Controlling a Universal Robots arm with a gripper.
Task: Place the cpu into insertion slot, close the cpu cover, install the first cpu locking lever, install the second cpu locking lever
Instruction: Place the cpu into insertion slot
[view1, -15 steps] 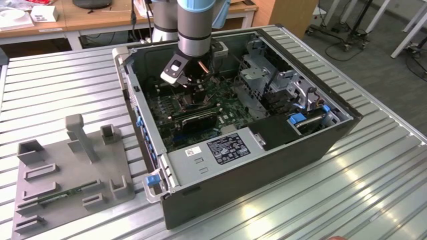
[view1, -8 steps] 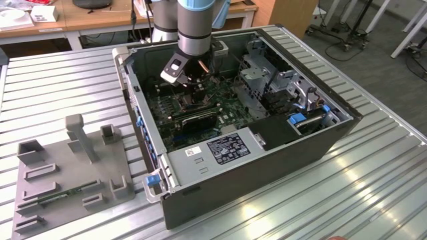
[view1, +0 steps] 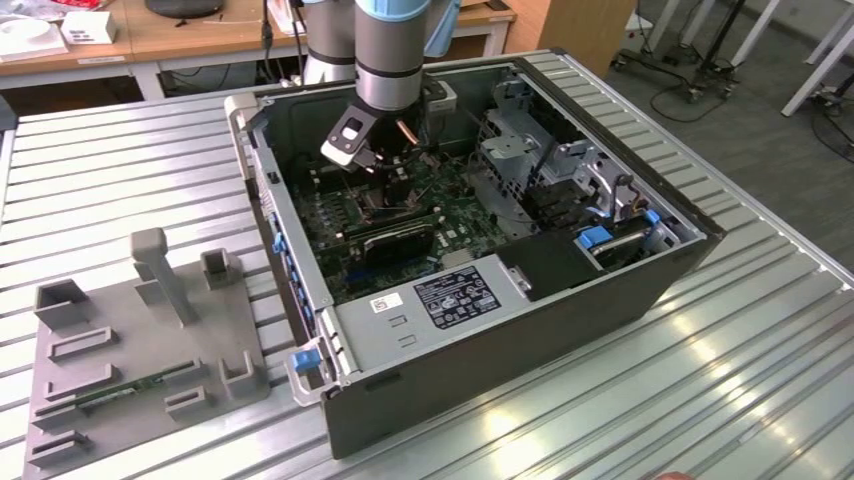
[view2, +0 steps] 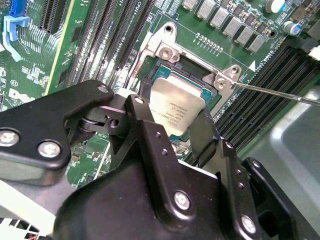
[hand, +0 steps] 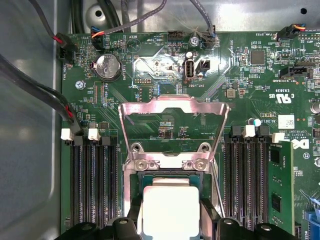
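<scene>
Room: wooden desks (view1: 160, 40) and grey floor (view1: 747, 90) behind the work area in the exterior view.
Surface: one ribbed metal table (view1: 120, 170), carrying everything.
Computer case (view1: 441, 350): one, side open, enclosing the insertion slot.
Arm (view1: 394, 50): one, reaching down into the case above the insertion slot.
Fixture tray (view1: 120, 360): one, grey, well apart from the insertion slot, toward the exterior view's left.
Gripper (view2: 175, 117): one, black fingers (view2: 150, 135) drawn in against two opposite edges of the cpu, gripping it.
Memory slot banks: two, one (hand: 92, 185) on each side (hand: 245, 180) of the insertion slot.
Insertion slot (hand: 167, 162): one, silver-framed, on green board.
Cpu cover (hand: 172, 106): one, swung open, hinged at the insertion slot's edge.
Cpu (hand: 170, 210): one, silvery top up, directly over the insertion slot; seated or just above, cannot tell.
Lever rods (view2: 280, 93): two thin metal rods, one on each side of the insertion slot.
Coin battery (hand: 106, 65): one, beyond the open cover from the insertion slot.
</scene>
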